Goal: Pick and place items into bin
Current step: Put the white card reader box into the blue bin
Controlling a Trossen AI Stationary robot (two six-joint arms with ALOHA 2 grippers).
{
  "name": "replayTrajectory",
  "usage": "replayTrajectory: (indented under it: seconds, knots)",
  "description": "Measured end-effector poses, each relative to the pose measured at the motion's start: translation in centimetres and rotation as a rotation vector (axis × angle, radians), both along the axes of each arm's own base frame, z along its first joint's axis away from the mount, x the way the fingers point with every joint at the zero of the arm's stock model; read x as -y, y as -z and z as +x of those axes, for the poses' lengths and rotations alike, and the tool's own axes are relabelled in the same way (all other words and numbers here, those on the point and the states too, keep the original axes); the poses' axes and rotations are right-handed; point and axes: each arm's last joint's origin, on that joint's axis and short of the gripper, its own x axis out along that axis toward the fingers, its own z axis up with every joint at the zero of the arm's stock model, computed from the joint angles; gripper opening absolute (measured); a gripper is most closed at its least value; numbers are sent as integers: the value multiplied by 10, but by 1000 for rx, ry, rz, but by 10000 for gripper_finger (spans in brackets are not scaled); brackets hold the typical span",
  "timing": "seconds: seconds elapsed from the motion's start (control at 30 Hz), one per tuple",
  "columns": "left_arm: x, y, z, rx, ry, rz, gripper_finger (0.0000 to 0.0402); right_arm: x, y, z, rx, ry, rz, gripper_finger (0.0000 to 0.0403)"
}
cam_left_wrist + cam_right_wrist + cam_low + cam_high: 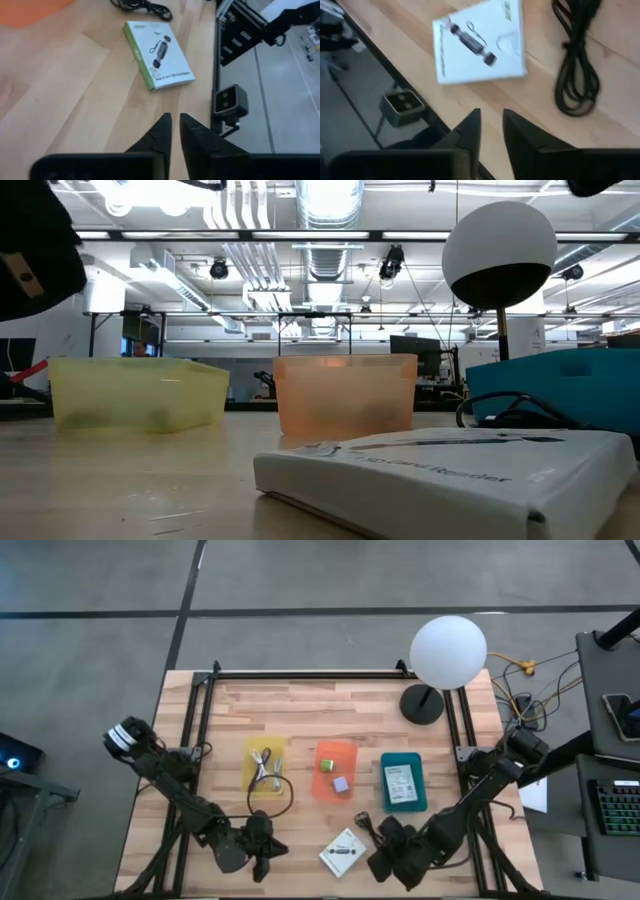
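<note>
A white printed packet [343, 852] lies flat on the table near its front edge, between my two grippers; it also shows in the left wrist view [157, 55], the right wrist view [480, 42] and the low view [450, 470]. A coiled black cord [365, 825] lies just beyond it [575, 65]. My left gripper [262, 850] hangs to the packet's left, shut and empty [174, 122]. My right gripper [385, 855] hangs to the packet's right, shut but for a narrow gap, and empty [490, 117].
Three bins stand in a row mid-table: yellow [265, 765] with thin cords, orange [335, 770] with a green and a pale-purple cube, teal [403, 782] with a white card. My left arm's black cable loops out by the yellow bin. A globe lamp [448, 650] stands at the far right.
</note>
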Motion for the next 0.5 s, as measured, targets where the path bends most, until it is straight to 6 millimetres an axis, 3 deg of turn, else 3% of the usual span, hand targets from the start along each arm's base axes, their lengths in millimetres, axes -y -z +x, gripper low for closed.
replayTrajectory:
  seconds: [0.13,0.27,0.4,0.5]
  knots:
    - [0,0,9,-3,-10,-6,60,4,11,8,-16,84,49,129]
    - [2,2,19,2,26,25,88,-8,37,21,-90,33,140,164]
    - [2,4,32,3,24,37,86,-26,58,37,-99,2,167,164]
    - [1,8,41,-5,7,52,71,-36,58,49,-83,-25,116,148]
